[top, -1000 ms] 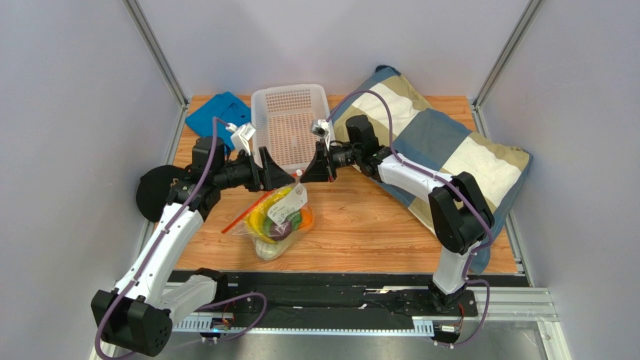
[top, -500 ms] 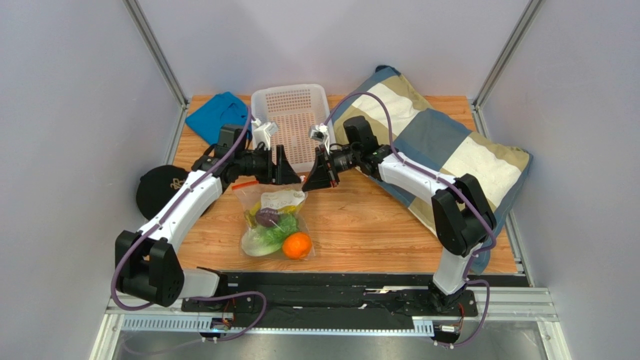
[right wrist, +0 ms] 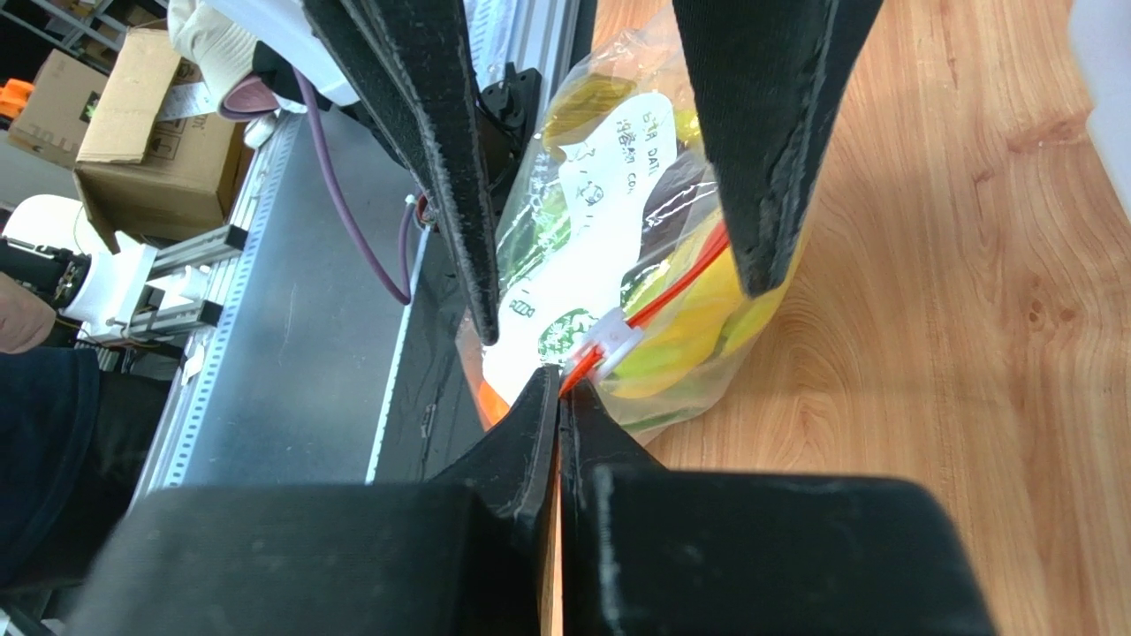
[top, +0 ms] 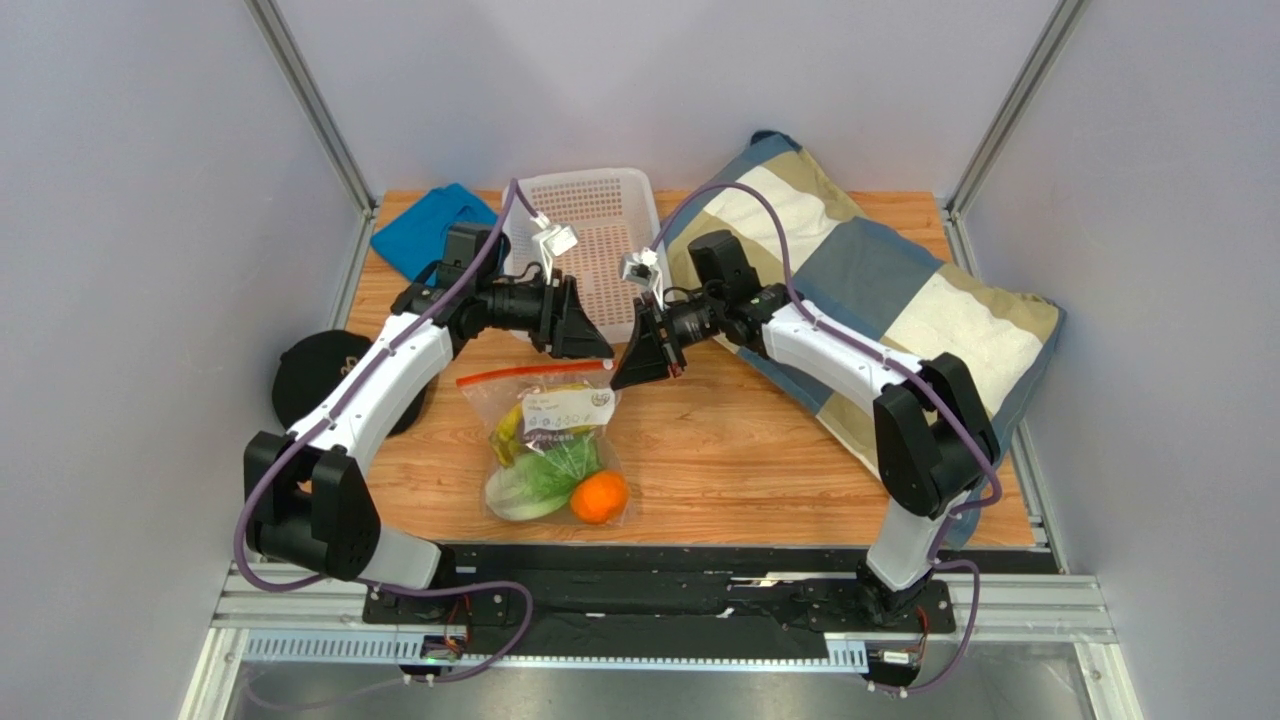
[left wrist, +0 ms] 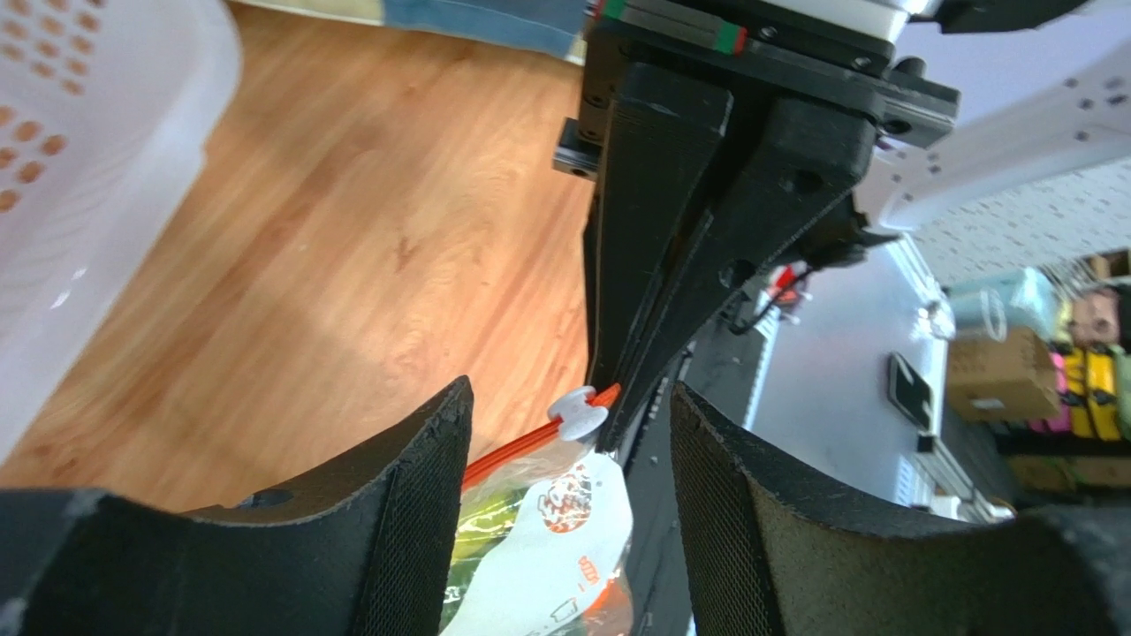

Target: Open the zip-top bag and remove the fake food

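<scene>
zip-top bag (top: 544, 450): hangs from the right end effector over the desk (top: 751, 450), near the middle and toward the near edge, with its top end up.
zip strip (top: 508, 378): orange-red, runs along the top end of the bag. It looks zipped up.
slider (left wrist: 575, 412): small and white, at the right end of the strip.
label (top: 571, 405): white, on the front of the bag.
fake food (top: 559, 468): all inside the bag.
orange (top: 600, 497): at the bottom right corner of the bag.
lettuce (top: 529, 483): green and white, just left of the orange.
banana (top: 508, 435): yellow, at the left side of the bag.
right end effector (right wrist: 559, 387): fingers pressed together, pinching the strip right beside the slider.
left end effector (left wrist: 571, 395): fingers apart, one on each side of the slider, not touching it.
basket (top: 586, 210): white with little holes, at the far side behind both end effectors.
blue cloth (top: 425, 228): far left corner of the desk.
pillow (top: 902, 300): checked, on the right side.
</scene>
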Robot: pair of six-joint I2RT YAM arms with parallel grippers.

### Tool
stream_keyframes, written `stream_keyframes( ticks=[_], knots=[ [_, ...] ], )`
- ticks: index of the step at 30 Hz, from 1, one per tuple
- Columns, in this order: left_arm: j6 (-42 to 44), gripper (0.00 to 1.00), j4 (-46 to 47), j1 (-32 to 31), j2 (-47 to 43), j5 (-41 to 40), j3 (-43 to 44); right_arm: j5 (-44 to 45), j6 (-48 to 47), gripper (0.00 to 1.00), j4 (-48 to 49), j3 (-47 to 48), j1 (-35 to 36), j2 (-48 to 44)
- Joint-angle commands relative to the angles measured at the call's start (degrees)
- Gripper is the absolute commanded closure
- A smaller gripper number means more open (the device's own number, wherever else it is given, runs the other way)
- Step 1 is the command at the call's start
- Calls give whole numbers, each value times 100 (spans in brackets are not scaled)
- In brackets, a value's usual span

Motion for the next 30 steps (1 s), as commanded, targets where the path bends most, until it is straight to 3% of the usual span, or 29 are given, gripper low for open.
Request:
stream_keyframes(
  ticks=[1,4,17,21,27,30],
  knots=[
    [57,40,413,-45,11,1055,216,-264,-106,100,-76,259,-64,-488],
    [-208,41,898,-159,90,1251,188,-360,-71,100,-103,408,-143,-435],
    [29,61,661,-353,82,1005,206,-378,-194,100,-252,339,-319,-426],
    [21,75,617,-353,-32,812,162,-378,-212,100,-252,277,-363,-461],
    [21,79,538,-309,-173,688,118,-379,-194,100,-226,241,-381,-461],
    [55,91,460,-300,-199,601,144,-352,-177,100,-208,250,-381,-453]
  ],
)
